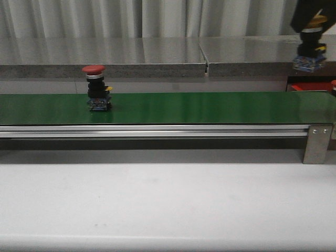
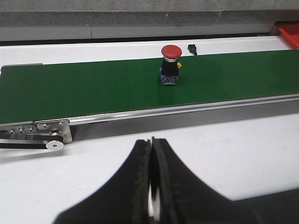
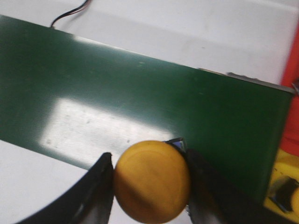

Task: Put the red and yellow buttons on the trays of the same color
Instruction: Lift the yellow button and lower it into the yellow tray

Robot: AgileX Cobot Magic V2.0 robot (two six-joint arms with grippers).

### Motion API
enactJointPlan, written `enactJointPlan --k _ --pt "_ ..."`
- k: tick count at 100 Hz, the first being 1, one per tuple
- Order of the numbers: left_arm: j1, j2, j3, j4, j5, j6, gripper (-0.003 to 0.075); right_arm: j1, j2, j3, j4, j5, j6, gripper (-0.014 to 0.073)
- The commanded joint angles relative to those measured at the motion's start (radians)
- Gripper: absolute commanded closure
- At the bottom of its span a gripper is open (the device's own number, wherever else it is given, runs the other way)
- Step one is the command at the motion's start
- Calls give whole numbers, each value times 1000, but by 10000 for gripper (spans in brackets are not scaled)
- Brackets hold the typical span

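A red button (image 1: 97,87) with a black body stands upright on the green belt (image 1: 184,107), left of centre; the left wrist view shows the red button (image 2: 170,65) well beyond my left gripper (image 2: 151,142), which is shut and empty over the white table. My right gripper (image 1: 311,23) is high at the far right, shut on a yellow button (image 1: 311,48). In the right wrist view the yellow button (image 3: 152,181) sits between the fingers (image 3: 100,186), above the belt's end. A yellow tray (image 3: 282,186) and a red tray (image 3: 293,81) lie past that end.
The conveyor's metal rail (image 1: 157,130) and end bracket (image 1: 317,143) run along the belt's front. A grey counter (image 1: 105,58) stands behind. A red tray edge (image 1: 310,86) shows at the far right. A black cable (image 3: 70,14) lies on the white table (image 1: 168,205).
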Motion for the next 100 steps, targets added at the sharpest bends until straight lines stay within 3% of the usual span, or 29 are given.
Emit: enactJointPlan --k 1,27,56,77,100 --pt "-7 7 -22 -12 -81 -4 741 -71 -68 0 22 -62 4 481" --pt "-7 7 -22 -14 -81 -4 741 -263 -73 59 23 -121 24 481" --pt "-7 7 -22 -14 -81 -4 741 -429 -69 166 36 -299 34 481" --pt "-7 7 -22 -14 -81 -4 741 -486 -46 235 53 -436 35 481" --pt "-7 7 -22 -14 -81 -4 741 -491 63 239 141 -467 35 481"
